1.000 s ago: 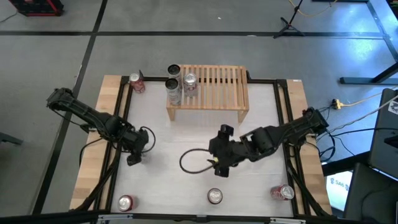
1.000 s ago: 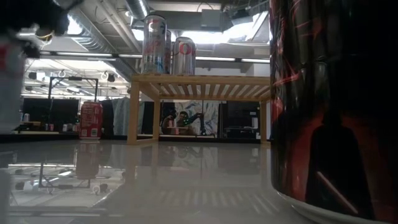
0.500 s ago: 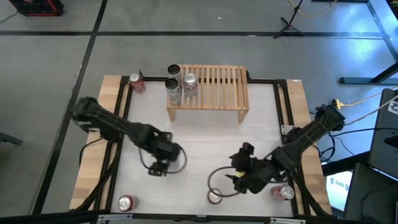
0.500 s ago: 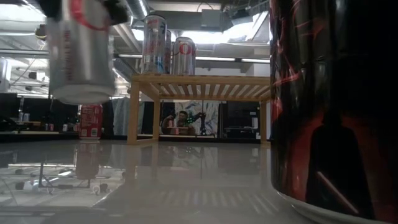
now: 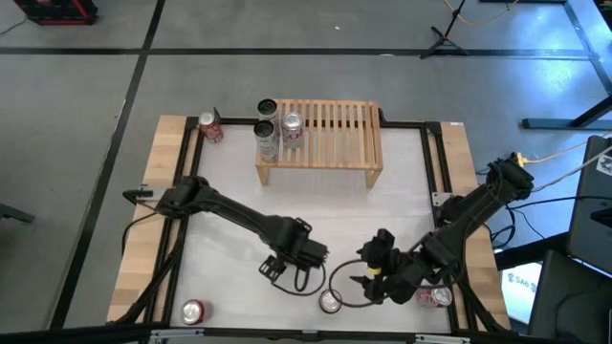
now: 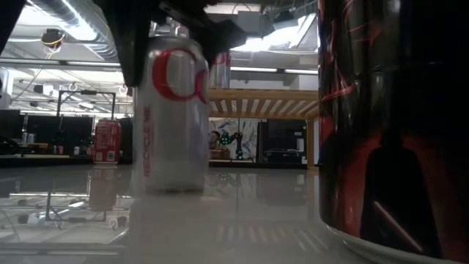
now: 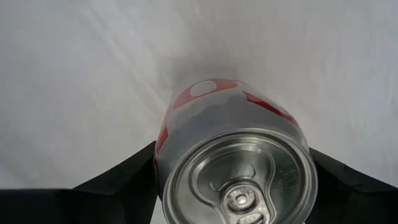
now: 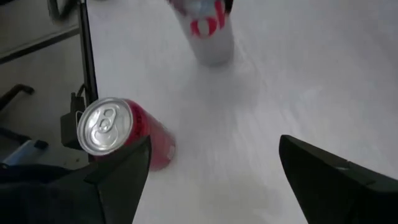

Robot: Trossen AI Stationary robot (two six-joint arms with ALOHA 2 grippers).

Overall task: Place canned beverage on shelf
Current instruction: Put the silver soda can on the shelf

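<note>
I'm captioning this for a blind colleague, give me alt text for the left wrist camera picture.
A silver can with red markings stands upright on the white table, seen from above with its pull-tab top facing the camera. The left gripper has one dark finger on each side of the can.

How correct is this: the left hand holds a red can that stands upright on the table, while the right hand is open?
Not quite. The can in the left hand is a silver can with red markings, not a red one; the left wrist view shows it. The rest holds: it stands upright on the table, and the right hand is open.
</note>
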